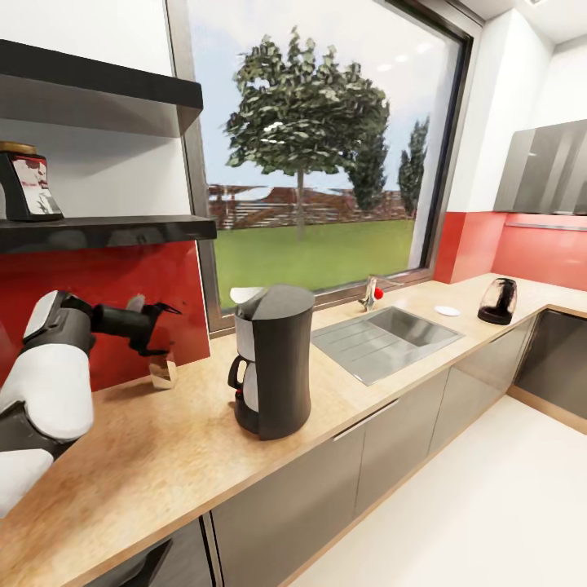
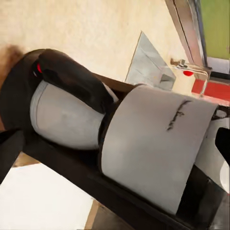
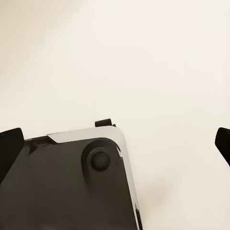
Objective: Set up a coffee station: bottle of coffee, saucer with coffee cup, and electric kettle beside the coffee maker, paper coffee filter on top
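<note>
With its jaws spread and empty, the left gripper (image 1: 159,326) hovers at the coffee maker's (image 1: 273,371) nine o'clock on the tabletop (image 1: 163,440), the coffee jar (image 1: 26,186) on the shelf (image 1: 106,231) above, where a careless swing could topple the machine.

Tabletop (image 1: 163,440): you have the coffee maker (image 1: 273,363) standing on it, left of the inset sink (image 1: 387,334).
Beyond the sink: saucer (image 1: 447,311), then electric kettle (image 1: 497,301) near the corner.
Kitchen shelf (image 1: 106,231): bottle of coffee (image 1: 24,183) stands upright on it.
</note>
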Controlling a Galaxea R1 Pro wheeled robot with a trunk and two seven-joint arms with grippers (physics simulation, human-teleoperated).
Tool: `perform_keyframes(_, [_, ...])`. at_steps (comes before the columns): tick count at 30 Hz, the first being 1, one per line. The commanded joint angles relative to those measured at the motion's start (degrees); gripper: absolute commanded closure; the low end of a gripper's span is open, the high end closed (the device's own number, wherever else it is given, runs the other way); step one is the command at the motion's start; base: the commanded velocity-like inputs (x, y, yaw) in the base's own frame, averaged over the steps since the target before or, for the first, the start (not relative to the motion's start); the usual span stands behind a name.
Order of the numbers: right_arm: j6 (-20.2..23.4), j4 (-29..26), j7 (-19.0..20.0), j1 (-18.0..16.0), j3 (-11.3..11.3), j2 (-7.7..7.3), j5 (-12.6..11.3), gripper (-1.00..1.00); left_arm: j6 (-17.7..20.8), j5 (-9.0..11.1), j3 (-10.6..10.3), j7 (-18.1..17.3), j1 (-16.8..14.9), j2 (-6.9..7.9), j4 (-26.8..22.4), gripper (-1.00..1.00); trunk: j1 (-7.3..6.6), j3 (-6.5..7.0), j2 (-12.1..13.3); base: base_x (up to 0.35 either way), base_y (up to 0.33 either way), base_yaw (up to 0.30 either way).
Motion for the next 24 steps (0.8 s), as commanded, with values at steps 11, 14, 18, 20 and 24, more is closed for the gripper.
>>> perform_keyframes(11, [-0.3,0.0,0.1,0.0,-0.2,0.01,-0.7,-1.00,-1.0,-2.2,-26.8,-30.6,25.2,6.82,-16.6,-1.00,0.03,-0.01,0.0,0.000,0.000,0.000])
perform_keyframes(14, [-0.3,0.0,0.1,0.0,-0.2,0.01,-0.7,-1.00,-1.4,-7.4,-27.3,-34.4,29.8,7.24,-23.5,-1.00,0.03,-0.01,0.0,0.000,0.000,0.000])
perform_keyframes(18, [-0.4,0.0,0.1,0.0,-0.2,0.09,-0.7,-1.00,-9.8,-31.7,-27.4,-59.2,38.5,7.47,-30.4,-1.00,0.03,-0.01,0.0,0.000,0.000,0.000])
perform_keyframes(20, [-0.4,0.0,0.1,0.0,-0.2,0.09,-0.6,-1.00,-26.0,-46.3,-27.4,-73.8,43.7,7.42,-30.4,-1.00,0.03,-0.01,0.0,0.000,0.000,0.000])
perform_keyframes(24, [-0.3,0.0,0.1,0.0,-0.3,0.09,-0.7,-1.00,-38.4,-55.2,-27.3,-80.1,48.1,7.25,-30.3,-1.00,0.03,-0.01,0.0,0.000,0.000,0.000])
